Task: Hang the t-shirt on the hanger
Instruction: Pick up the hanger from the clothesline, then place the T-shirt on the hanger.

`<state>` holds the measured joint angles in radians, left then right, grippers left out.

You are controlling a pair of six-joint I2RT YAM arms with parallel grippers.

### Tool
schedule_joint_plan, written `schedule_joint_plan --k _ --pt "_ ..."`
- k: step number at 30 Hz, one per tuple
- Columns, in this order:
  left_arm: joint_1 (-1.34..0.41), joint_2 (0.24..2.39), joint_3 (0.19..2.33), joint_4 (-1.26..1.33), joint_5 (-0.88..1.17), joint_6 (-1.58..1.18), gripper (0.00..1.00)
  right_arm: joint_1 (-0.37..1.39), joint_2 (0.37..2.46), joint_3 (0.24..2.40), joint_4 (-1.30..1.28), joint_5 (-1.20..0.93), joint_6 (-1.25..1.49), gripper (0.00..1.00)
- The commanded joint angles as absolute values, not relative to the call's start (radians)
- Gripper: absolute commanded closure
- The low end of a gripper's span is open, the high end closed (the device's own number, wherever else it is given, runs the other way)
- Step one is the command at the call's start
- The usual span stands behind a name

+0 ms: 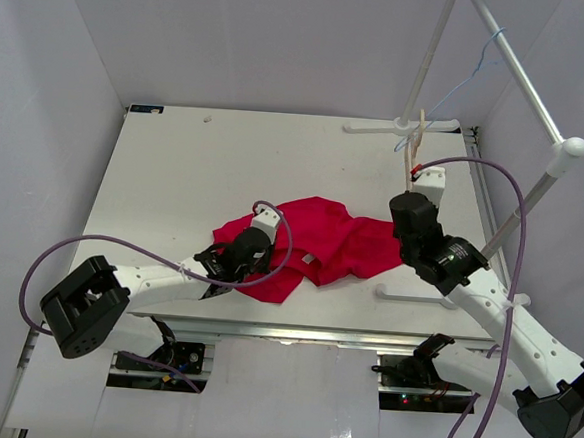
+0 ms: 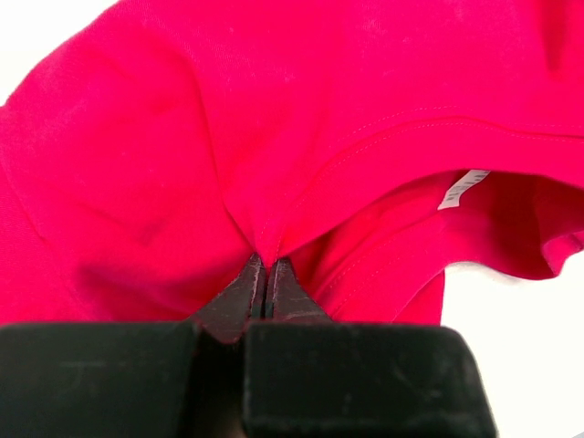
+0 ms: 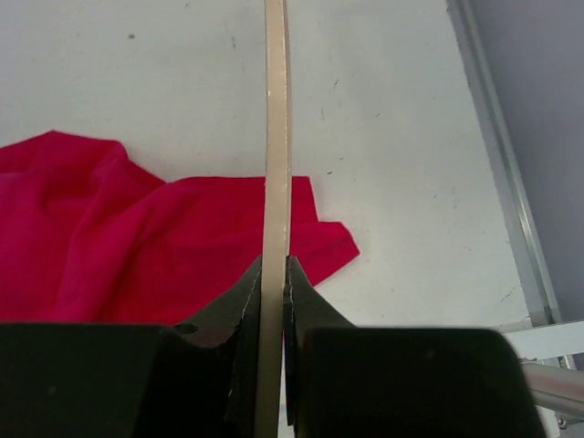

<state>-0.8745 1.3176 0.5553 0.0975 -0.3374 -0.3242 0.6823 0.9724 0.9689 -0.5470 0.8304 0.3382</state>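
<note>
On the white table (image 1: 206, 163), the t-shirt (image 1: 315, 243) lies crumpled toward the near edge, between the two arms. The left gripper (image 2: 265, 274) is pressed together on a fold of red cloth near the neck opening, and the white tag (image 2: 461, 189) shows just to its right. The right gripper (image 3: 274, 274) pinches the hanger (image 3: 276, 137), seen edge-on as a thin tan strip running up between the fingers, at the shirt's right edge. I can't tell if wood touches cloth. Step in hand, as I judge it: both things are grasped and the shirt is not yet on the hanger. The next move probably calls for lifting and opening the neck or hem, then feeding one hanger arm in. I can't tell how many layers the left pinch holds; two would keep the opening closed.
</note>
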Motion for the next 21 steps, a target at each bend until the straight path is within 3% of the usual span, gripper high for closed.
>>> schedule_joint_plan --k 1,8,21 --pt "-0.879 1.323 0.595 0.083 -0.34 -0.355 1.0 0.694 0.909 0.953 -0.525 0.652 0.318 0.92" --pt "-0.877 1.255 0.591 0.106 -0.189 -0.436 1.0 0.698 0.802 0.896 -0.462 0.337 0.19 0.92" --pt "-0.744 1.335 0.901 -0.158 -0.114 -0.507 1.0 0.698 0.408 0.727 -0.353 0.113 0.095 0.92"
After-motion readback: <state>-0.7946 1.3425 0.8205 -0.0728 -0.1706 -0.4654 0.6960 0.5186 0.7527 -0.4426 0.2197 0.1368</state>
